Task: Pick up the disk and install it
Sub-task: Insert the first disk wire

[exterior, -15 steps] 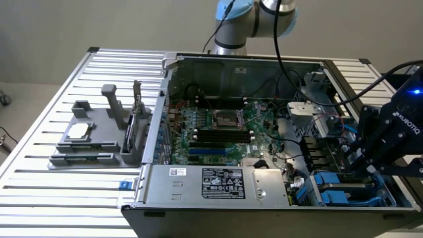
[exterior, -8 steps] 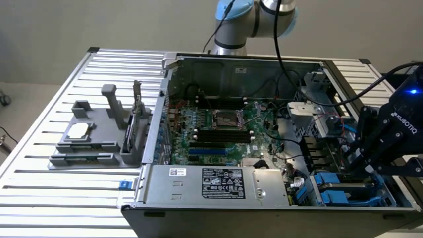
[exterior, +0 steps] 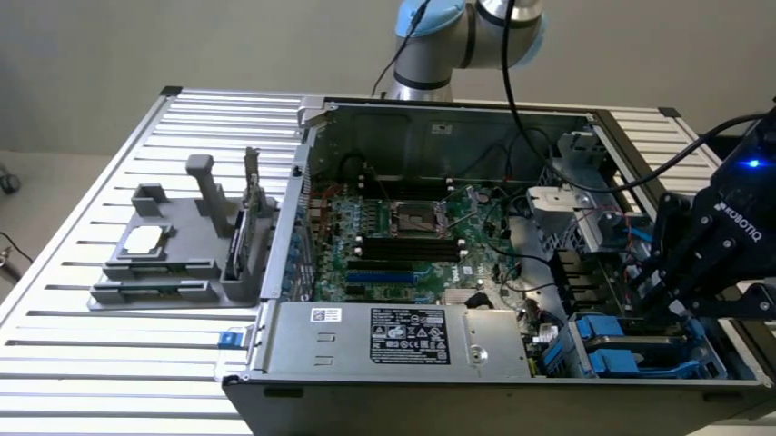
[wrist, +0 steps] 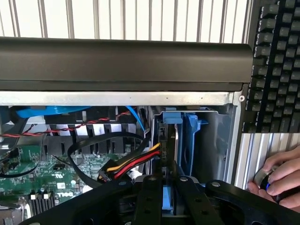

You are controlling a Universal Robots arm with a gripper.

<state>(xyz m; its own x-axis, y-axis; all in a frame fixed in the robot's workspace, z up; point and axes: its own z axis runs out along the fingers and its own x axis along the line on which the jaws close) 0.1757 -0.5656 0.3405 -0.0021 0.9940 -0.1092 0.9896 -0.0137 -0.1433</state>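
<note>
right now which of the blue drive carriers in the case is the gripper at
The upright blue carrier holding the disk, standing directly between the gripper fingers in the wrist view. The other blue carrier stands upright beside it in the bay at the case's front corner.

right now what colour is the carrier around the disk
Blue; the carrier shows best in the wrist view.

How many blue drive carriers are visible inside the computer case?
2. One blue carrier and another blue carrier sit side by side in the bay at the case's front corner, exterior view's right, below the gripper. Others may be hidden.
</note>
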